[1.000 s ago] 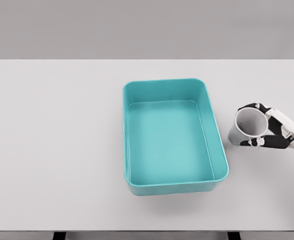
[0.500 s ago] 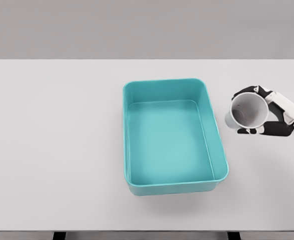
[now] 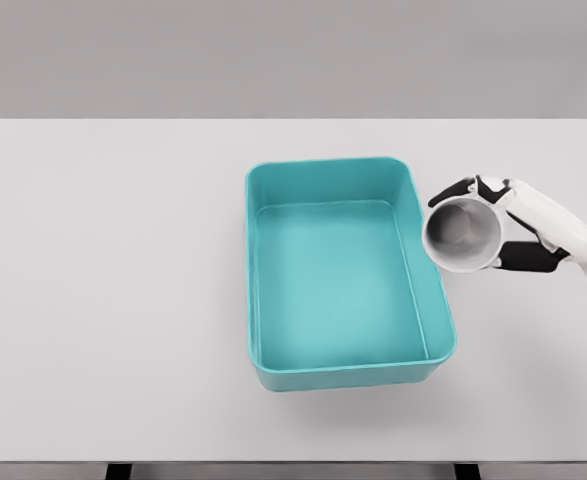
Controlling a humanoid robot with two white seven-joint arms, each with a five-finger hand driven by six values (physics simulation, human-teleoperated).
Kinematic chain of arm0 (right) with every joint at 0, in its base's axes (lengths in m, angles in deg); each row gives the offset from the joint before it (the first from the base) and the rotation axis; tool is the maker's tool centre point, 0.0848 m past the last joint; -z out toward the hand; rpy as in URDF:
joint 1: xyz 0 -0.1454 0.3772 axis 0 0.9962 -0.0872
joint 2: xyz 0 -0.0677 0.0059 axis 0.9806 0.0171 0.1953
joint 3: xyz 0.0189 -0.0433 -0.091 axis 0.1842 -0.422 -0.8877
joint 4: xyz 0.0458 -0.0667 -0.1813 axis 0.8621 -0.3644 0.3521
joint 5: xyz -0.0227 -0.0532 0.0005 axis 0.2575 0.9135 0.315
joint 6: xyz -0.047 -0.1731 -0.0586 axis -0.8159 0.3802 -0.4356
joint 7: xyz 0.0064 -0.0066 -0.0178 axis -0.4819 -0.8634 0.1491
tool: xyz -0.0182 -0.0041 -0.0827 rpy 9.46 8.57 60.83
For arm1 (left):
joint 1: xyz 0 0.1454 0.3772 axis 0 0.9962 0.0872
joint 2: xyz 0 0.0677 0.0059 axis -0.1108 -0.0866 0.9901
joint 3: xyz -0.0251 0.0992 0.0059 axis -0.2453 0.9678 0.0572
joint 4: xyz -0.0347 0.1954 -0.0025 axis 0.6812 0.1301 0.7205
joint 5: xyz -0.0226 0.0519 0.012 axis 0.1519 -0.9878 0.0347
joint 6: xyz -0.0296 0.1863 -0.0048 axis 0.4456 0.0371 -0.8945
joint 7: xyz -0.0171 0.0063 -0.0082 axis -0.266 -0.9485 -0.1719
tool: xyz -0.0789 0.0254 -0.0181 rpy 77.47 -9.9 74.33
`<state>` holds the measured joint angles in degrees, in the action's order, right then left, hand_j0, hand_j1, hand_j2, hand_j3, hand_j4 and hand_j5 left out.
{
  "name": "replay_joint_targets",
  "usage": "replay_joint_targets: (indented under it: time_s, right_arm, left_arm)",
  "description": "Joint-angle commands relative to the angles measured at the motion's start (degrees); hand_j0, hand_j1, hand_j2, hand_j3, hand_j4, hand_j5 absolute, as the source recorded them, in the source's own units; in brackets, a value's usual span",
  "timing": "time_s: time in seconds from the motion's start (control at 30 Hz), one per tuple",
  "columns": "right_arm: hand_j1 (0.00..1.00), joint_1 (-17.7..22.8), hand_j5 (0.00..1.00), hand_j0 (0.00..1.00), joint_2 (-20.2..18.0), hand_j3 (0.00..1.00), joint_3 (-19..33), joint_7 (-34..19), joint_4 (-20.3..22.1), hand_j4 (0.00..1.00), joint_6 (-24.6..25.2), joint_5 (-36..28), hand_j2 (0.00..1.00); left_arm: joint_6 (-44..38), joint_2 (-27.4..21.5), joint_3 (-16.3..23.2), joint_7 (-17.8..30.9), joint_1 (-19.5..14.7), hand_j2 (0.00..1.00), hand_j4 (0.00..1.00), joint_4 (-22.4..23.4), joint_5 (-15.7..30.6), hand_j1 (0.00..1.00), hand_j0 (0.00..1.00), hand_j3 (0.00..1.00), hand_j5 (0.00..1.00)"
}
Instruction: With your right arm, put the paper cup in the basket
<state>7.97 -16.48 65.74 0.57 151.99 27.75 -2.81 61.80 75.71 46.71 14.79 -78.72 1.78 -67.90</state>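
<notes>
paper cup (image 3: 462, 233) is being held clear of the surface (image 3: 113, 250), grasped by the right hand (image 3: 508, 232), tilted with its mouth toward the camera. since a second ago it is being carried up and leftward, now just beside the teal basket (image 3: 263, 270), whose right rim is being neared. nothing is being held in the basket.

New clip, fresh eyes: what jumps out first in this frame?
The teal basket in the middle of the white table, open and with nothing in it. Just right of its rim, the right hand grips a paper cup, its mouth tipped toward the camera.
</notes>
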Motion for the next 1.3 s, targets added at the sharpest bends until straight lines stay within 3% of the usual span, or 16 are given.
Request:
replay_joint_targets:
  time_s: [0.0,0.6,0.9,1.1,1.27]
  right_arm:
    - [0.48,-0.1,0.48,0.48,0.5,0.48,-0.3,0.0,0.3,0.48,-2.8,1.9,0.48]
    - [0.48,-14.8,0.48,0.48,0.8,0.48,-16.9,0.0,0.1,0.48,-2.8,14.5,0.48]
    - [0.49,-23.2,0.49,0.49,0.2,0.49,-27.8,0.0,-2.1,0.49,-2.8,23.6,0.49]
    - [0.49,-25.1,0.49,0.49,0.1,0.49,-31.7,0.0,-3.7,0.49,-2.8,29.4,0.49]
    - [0.52,-26.9,0.52,0.52,0.1,0.52,-34.1,0.0,-4.2,0.52,-2.8,30.7,0.52]
  left_arm:
    - [0.0,0.0,0.0,0.0,0.1,1.0,1.0,0.0,0.0,1.0,1.0,1.0,1.0]
    - [0.0,0.0,0.0,0.1,0.0,1.0,1.0,-0.1,0.0,1.0,1.0,1.0,1.0]
    - [-0.1,0.0,0.0,0.0,0.0,1.0,1.0,0.0,0.0,1.0,1.0,1.0,1.0]
    - [0.0,0.0,0.0,0.0,0.1,1.0,1.0,0.0,0.0,1.0,1.0,1.0,1.0]
    - [0.0,0.0,0.0,0.1,0.1,1.0,1.0,0.0,0.0,1.0,1.0,1.0,1.0]
